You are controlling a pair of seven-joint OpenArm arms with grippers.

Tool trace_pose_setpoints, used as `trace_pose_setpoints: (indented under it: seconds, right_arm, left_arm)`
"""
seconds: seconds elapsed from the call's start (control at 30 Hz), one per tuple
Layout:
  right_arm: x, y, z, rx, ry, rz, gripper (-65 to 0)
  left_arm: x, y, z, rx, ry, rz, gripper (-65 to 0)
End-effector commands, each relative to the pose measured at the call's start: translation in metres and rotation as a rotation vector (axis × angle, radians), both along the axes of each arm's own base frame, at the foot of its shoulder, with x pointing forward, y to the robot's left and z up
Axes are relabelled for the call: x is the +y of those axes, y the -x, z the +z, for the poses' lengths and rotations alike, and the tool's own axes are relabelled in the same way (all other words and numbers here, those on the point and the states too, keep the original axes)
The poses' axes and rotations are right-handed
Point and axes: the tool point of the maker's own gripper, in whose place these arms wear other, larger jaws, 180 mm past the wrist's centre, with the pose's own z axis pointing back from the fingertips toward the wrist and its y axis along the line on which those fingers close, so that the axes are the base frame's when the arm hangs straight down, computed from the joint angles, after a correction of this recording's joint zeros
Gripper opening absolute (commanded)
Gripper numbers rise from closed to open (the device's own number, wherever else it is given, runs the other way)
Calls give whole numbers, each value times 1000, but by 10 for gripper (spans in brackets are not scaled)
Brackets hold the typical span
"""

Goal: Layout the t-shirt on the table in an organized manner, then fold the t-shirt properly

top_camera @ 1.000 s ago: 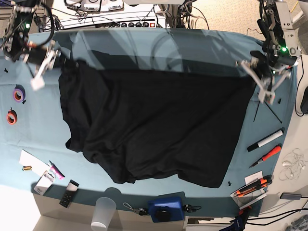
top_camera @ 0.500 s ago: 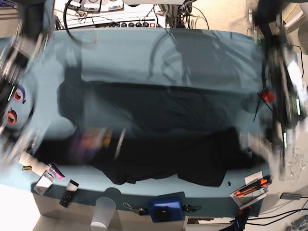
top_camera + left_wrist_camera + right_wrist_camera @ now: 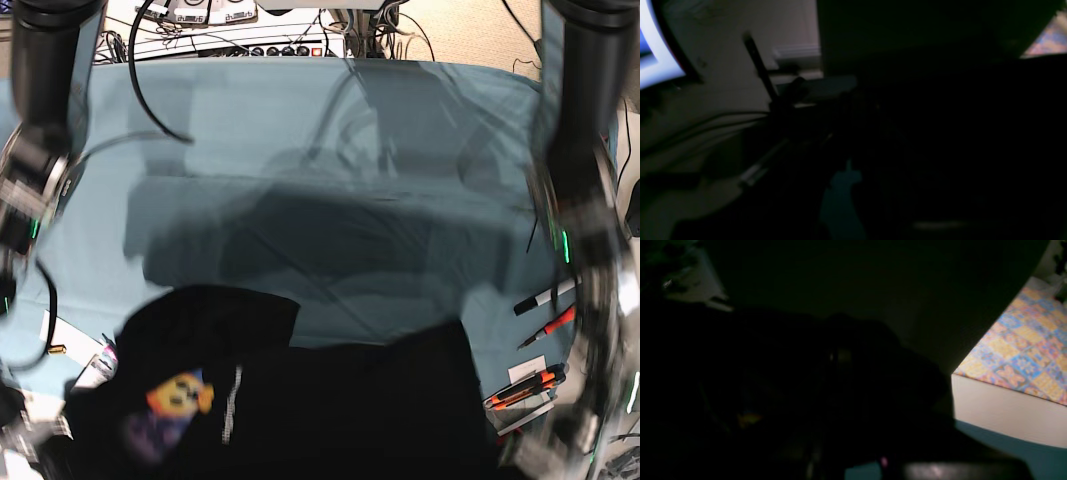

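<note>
The black t-shirt (image 3: 340, 410) hangs bunched over the near edge of the table (image 3: 300, 120), with its orange sun print (image 3: 180, 393) on a purple patch facing up at the front left. Both arms are motion-blurred. The left arm (image 3: 585, 250) runs down the right side and the right arm (image 3: 25, 190) down the left side, each reaching a front corner of the shirt. Dark cloth (image 3: 940, 133) fills the left wrist view, and the same black fabric (image 3: 773, 373) fills the right wrist view, hiding the fingers. The shirt moves with both grippers.
A black marker (image 3: 545, 296), a red pen (image 3: 550, 325) and an orange cutter (image 3: 520, 392) lie along the right edge. A power strip (image 3: 280, 48) and cables sit behind the far edge. A patterned box (image 3: 1017, 350) shows in the right wrist view.
Both arms swept from the far corners to the near edge, dragging the t-shirt with them. The shirt turned over, so the sun print now faces up.
</note>
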Motion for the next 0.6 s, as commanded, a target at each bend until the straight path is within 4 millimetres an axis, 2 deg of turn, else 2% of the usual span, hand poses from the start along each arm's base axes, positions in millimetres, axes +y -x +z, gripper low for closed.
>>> trace_pose_setpoints:
  seconds: [0.0, 0.07, 0.13, 0.17, 0.27, 0.4, 0.5, 0.57]
  right_arm:
    - [-7, -2, 61, -140, -19, -26, -650]
    - [-4, -8, 96, -180, -18, -36, -650]
    - [-6, -9, 99, -180, -32, -46, -650]
    - [-7, -9, 98, -169, -34, -52, -650]
    - [-8, -7, 81, -71, -39, -54, -650]
    - [-10, 0, 65, 33, -57, -38, -650]
    - [-4, 10, 56, 108, -112, 19, -650]
    - [5, 14, 50, 152, -139, 62, -650]
  left_arm:
    - [9, -6, 53, -103, -10, 31, -650]
    - [6, -13, 80, -122, -35, 39, -650]
    - [6, -14, 111, -154, -49, 59, -650]
    - [7, -13, 118, -147, -57, 62, -650]
    - [10, -10, 100, -47, -80, 61, -650]
    - [17, -1, 88, 29, -76, 23, -650]
    - [32, 10, 77, 112, -50, 13, -650]
    - [36, 17, 75, 134, -46, -19, -650]
